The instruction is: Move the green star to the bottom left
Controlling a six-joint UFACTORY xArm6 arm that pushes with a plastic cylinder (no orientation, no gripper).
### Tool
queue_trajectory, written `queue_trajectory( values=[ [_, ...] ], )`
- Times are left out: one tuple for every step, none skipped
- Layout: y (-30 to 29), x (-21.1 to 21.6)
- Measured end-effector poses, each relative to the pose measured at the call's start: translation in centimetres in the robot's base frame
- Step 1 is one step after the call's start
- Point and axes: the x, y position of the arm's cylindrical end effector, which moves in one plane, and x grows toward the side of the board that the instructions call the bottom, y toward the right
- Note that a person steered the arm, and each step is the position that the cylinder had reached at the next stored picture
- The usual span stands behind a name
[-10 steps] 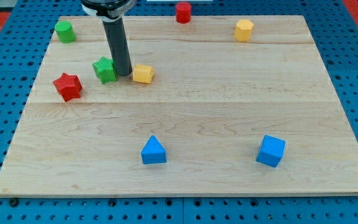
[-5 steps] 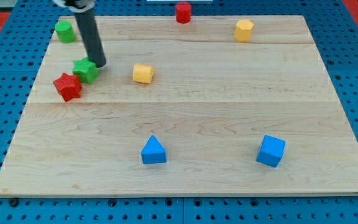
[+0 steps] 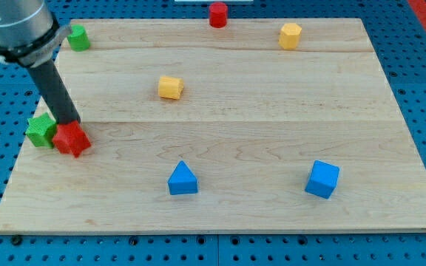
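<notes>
My tip (image 3: 70, 122) sits at the left edge of the surface (image 3: 242, 148), right behind the green star (image 3: 41, 131) and the red star (image 3: 72, 139).

I have no fingers to open or close and hold nothing; my rod just leans down from the view's upper left, its end resting at about 12 o'clock of the red star and 2 o'clock of the green star. The two stars touch, green at 9 o'clock of red, with the green one at the board's left rim, roughly halfway down. A green cylinder (image 3: 78, 37) stands far off at 12 o'clock of the pair. The yellow block (image 3: 170, 87) lies at 2 o'clock, well apart, and the blue triangular block (image 3: 183, 179) at 4 o'clock. Farther right sit a blue cube (image 3: 322, 179), another yellow block (image 3: 290, 35) and a red cylinder (image 3: 217, 14).
</notes>
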Motion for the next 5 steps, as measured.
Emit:
queue_trajectory(
  values=[
    [-0.7,-6.3],
    [-5.5,-5.0],
    [-3.1,2.1],
    [-1.5,7.6],
    [-0.9,7.9]
  ],
)
